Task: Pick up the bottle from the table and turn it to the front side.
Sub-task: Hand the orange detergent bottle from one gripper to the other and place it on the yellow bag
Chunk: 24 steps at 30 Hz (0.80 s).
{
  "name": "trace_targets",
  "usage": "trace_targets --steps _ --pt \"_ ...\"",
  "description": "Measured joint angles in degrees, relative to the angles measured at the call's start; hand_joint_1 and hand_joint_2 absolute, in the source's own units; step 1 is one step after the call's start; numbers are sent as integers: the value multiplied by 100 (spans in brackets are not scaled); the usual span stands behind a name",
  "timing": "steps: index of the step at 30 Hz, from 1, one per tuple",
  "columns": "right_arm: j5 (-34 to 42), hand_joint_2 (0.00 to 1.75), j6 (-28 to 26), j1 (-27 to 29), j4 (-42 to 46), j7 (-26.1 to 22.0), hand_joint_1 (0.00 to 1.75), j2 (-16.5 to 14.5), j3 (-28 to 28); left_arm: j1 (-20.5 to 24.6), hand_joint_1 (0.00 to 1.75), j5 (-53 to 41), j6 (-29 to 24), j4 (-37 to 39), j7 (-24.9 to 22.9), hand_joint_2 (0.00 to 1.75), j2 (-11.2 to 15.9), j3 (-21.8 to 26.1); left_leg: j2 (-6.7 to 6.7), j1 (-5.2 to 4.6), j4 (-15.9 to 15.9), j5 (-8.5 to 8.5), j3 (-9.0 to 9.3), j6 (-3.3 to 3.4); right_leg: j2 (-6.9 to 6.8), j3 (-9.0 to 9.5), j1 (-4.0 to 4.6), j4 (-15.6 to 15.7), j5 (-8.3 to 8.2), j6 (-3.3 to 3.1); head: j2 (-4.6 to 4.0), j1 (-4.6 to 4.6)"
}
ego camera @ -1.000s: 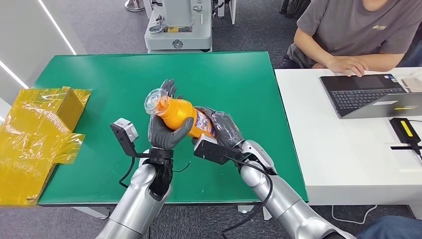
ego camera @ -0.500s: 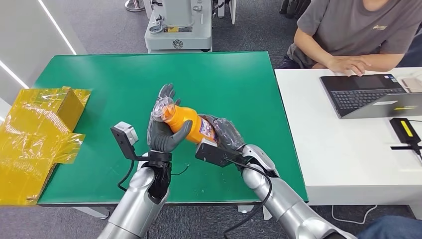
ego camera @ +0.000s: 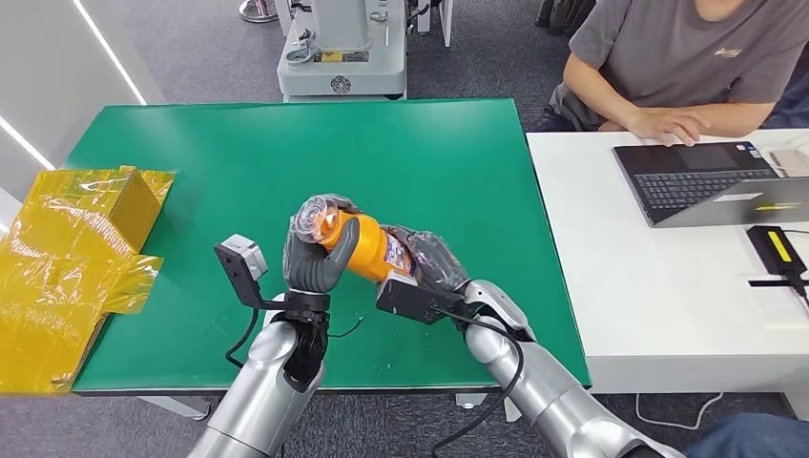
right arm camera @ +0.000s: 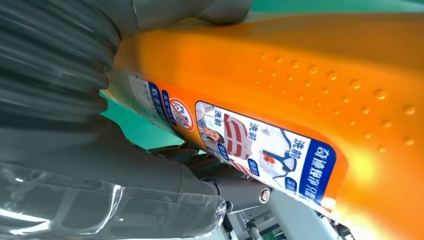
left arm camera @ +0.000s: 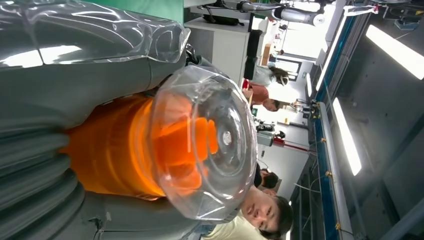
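An orange bottle (ego camera: 361,247) with a clear domed cap (ego camera: 319,216) and a blue-and-white label is held tilted above the green table (ego camera: 191,153), cap toward the left. My left hand (ego camera: 315,260) grips its neck end, thumb across the orange body. My right hand (ego camera: 431,260) holds the base end. In the left wrist view the clear cap (left arm camera: 200,145) and orange neck sit between my left hand's (left arm camera: 55,100) thumb and fingers. The right wrist view shows the bottle's label (right arm camera: 260,150) close up, with my right hand (right arm camera: 75,125) wrapped around the body.
Crumpled yellow film and a yellow box (ego camera: 72,248) lie at the table's left edge. A white table (ego camera: 668,286) on the right holds a laptop (ego camera: 715,181), where a person (ego camera: 687,57) sits. A grey machine (ego camera: 342,48) stands beyond the far edge.
My right hand has lowered the bottle's base end. My left fingers have closed further around the neck.
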<state>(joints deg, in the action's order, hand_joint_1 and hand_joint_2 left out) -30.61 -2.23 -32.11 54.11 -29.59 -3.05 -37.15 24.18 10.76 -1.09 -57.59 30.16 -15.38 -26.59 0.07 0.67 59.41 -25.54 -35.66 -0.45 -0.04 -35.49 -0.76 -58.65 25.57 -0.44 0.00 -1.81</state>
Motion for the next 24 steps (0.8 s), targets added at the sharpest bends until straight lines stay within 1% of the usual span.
trace_targets --steps 4,5,8,9,16,19,24 --pt "8 175 -35 5 -16 -26 175 3 -10 1 175 2 3 0 6 175 -1 1 0 0 0 0 0 0 0 0 0 0 0 0 0 -1" --pt "13 175 -49 4 -17 -26 141 3 -13 2 175 2 4 0 7 175 -1 1 0 0 0 0 0 0 0 0 0 0 0 0 0 -1" --pt "42 175 -123 5 -20 -22 10 3 -16 2 175 10 4 0 20 175 -1 1 0 0 0 0 0 0 0 0 0 0 0 0 0 -1" --pt "59 175 -168 7 -19 -19 0 3 -17 2 175 14 3 0 31 175 -1 1 0 0 0 0 0 0 0 0 0 0 0 0 0 -1" --pt "196 175 -671 139 222 93 0 5 23 2 175 57 6 -20 60 175 -5 1 0 0 0 0 0 0 0 0 0 0 0 0 0 -1" --pt "263 175 -1010 316 502 204 0 25 95 3 175 78 1 -76 63 175 -11 1 -1 0 0 0 0 0 -1 0 0 0 0 0 0 -1" --pt "389 175 -1706 789 1252 321 0 120 314 33 175 110 -67 -172 64 175 -32 1 -5 0 -1 -1 -5 1 -6 0 0 1 1 1 0 -1"
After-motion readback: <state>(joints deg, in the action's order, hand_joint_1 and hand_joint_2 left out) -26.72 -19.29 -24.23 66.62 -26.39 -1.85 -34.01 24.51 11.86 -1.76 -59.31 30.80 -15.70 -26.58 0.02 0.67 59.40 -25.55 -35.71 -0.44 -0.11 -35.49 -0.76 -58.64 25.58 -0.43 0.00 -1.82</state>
